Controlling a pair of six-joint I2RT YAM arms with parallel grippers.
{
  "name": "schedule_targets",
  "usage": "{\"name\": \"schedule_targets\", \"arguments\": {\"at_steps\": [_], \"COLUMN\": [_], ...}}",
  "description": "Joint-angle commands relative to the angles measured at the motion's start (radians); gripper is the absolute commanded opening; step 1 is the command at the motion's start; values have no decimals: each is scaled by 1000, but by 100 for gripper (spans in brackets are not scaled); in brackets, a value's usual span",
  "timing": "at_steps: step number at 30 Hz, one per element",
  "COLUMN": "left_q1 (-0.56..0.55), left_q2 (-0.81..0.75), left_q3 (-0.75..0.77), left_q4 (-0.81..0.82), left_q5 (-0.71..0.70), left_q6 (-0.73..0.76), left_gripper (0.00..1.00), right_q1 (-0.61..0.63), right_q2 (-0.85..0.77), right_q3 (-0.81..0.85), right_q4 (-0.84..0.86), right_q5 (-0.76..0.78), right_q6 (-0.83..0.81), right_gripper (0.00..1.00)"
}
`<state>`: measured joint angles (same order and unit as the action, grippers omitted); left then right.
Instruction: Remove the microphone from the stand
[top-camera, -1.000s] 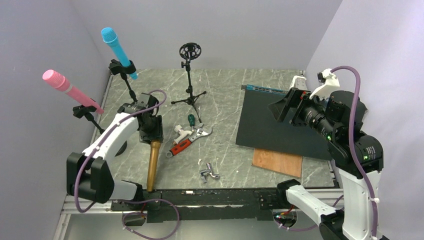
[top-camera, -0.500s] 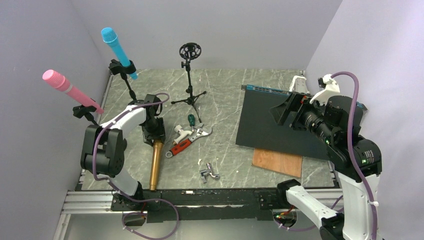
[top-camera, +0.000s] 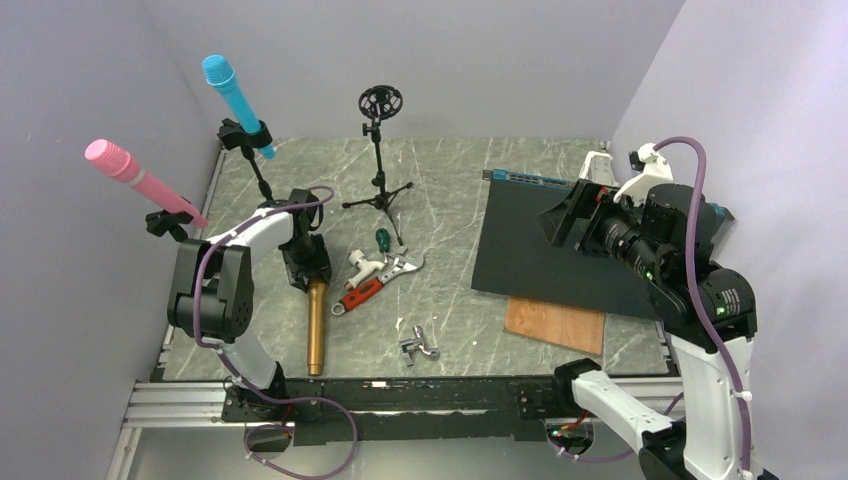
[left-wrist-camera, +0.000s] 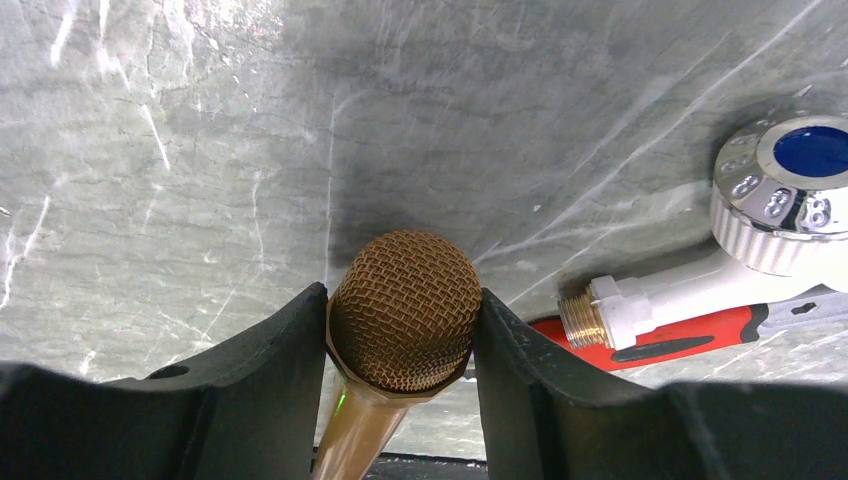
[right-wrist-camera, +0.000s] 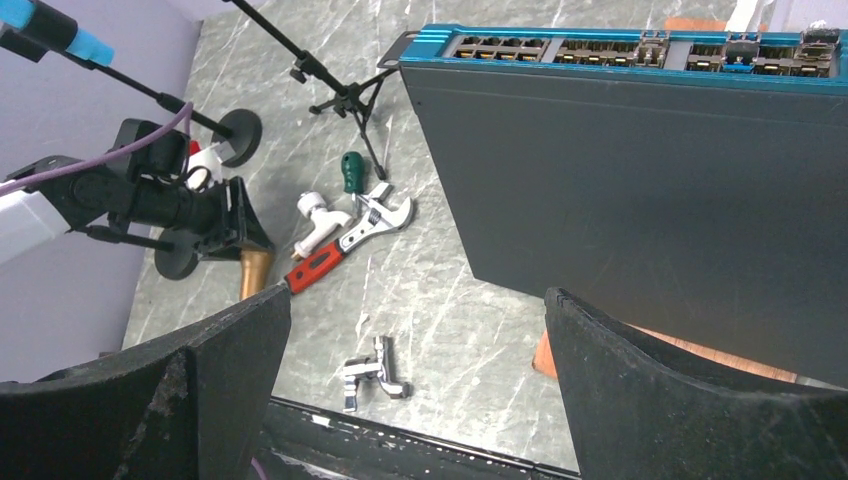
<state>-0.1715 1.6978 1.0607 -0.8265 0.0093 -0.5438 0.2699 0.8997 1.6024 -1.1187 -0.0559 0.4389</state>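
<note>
A gold microphone (top-camera: 315, 330) points its tail toward the table's near edge, low over the marble. My left gripper (top-camera: 310, 272) is shut on its mesh head (left-wrist-camera: 405, 310), one finger on each side. An empty black tripod stand (top-camera: 381, 160) with a round shock mount is at the back middle. A blue microphone (top-camera: 235, 98) and a pink microphone (top-camera: 140, 180) sit clipped in stands at the left. My right gripper (top-camera: 565, 215) hangs open high over the right side, holding nothing.
A red-handled wrench (top-camera: 372, 282), a white tap fitting (top-camera: 364, 263) and a green screwdriver handle (top-camera: 381, 238) lie just right of the gold microphone. A chrome fitting (top-camera: 420, 345) lies near the front. A black network switch (top-camera: 560, 245) and a wood board (top-camera: 555, 325) are at the right.
The left gripper has moved down toward the table. The gold microphone's tail has swung right, so it lies straighter. The right arm shifted slightly.
</note>
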Motion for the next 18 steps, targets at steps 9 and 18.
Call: {"name": "schedule_targets", "arguments": {"at_steps": [9, 18], "left_q1": [-3, -3], "left_q2": [-44, -163], "left_q3": [28, 73], "left_q4": [-4, -72], "left_q5": [0, 9], "left_q6": [0, 3], "left_gripper": [75, 90], "right_q1": [3, 2], "right_q2": [27, 24], "right_q3": [-2, -8], "right_q4": [33, 51], "right_q5": [-7, -40], "right_q6": [-6, -26], "right_gripper": [100, 100]}}
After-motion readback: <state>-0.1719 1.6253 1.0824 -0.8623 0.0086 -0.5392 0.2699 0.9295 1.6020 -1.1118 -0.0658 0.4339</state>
